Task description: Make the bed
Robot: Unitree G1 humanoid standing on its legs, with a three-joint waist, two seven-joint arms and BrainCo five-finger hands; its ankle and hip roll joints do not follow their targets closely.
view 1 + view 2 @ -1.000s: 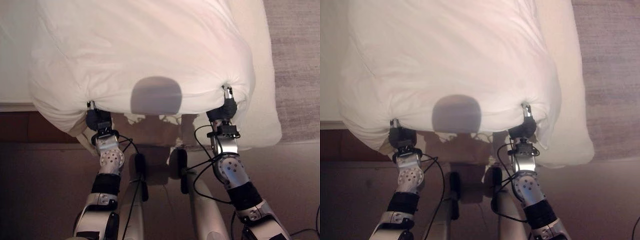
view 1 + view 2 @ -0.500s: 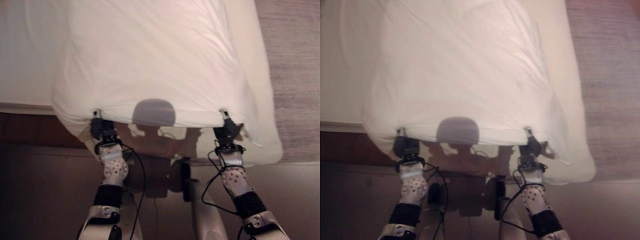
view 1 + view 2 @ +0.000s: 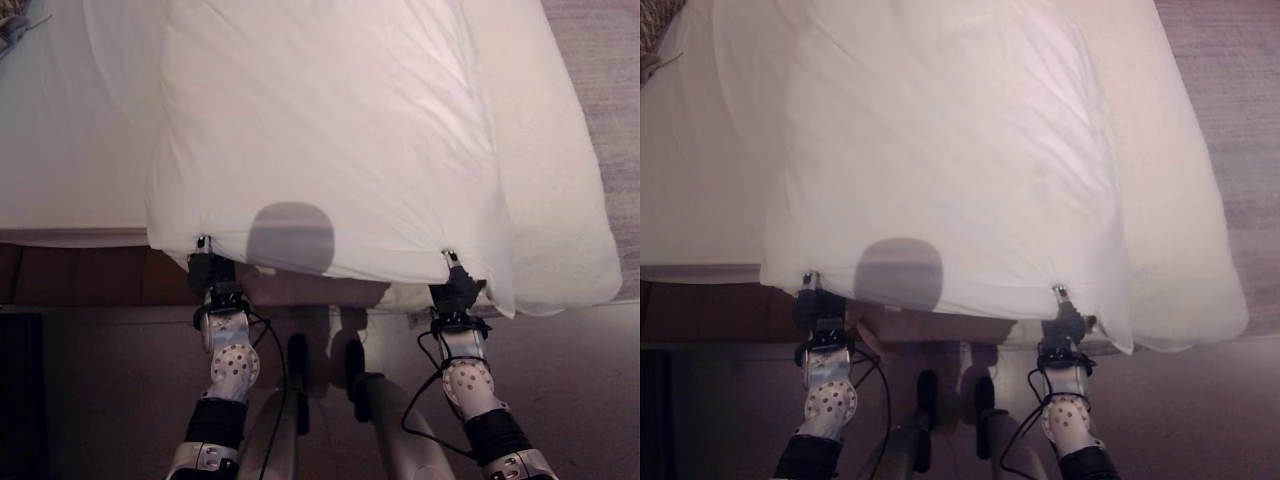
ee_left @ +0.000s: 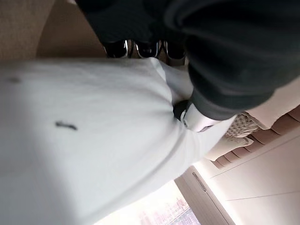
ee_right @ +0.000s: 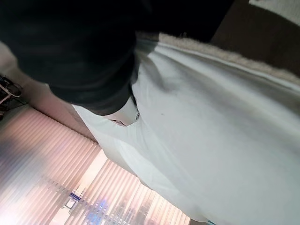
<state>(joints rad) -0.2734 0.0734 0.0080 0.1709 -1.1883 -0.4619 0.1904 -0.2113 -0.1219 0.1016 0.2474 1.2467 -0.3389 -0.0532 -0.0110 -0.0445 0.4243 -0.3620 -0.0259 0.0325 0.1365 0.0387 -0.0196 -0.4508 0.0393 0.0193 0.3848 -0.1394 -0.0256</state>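
Note:
A white duvet (image 3: 330, 130) lies spread over the bed, its near edge lifted just past the mattress's long side. My left hand (image 3: 207, 268) grips that edge at its left corner, fingers curled into the cloth (image 4: 140, 49). At the right corner my right hand (image 3: 456, 292) pinches the same edge. The duvet (image 5: 220, 140) shows close up past the right hand's dark cover. The cloth hangs taut between both hands.
The bare white sheet (image 3: 70, 130) covers the mattress to the left of the duvet. A brown bed frame (image 3: 80, 275) runs below the mattress edge. Grey carpet (image 3: 610, 90) lies to the right of the bed. A small dark object (image 3: 12, 22) rests at the far left.
Both hands have carried the duvet's edge toward the head of the bed; the cloth has flattened and stretched out. The camera has shifted, showing more of the bed.

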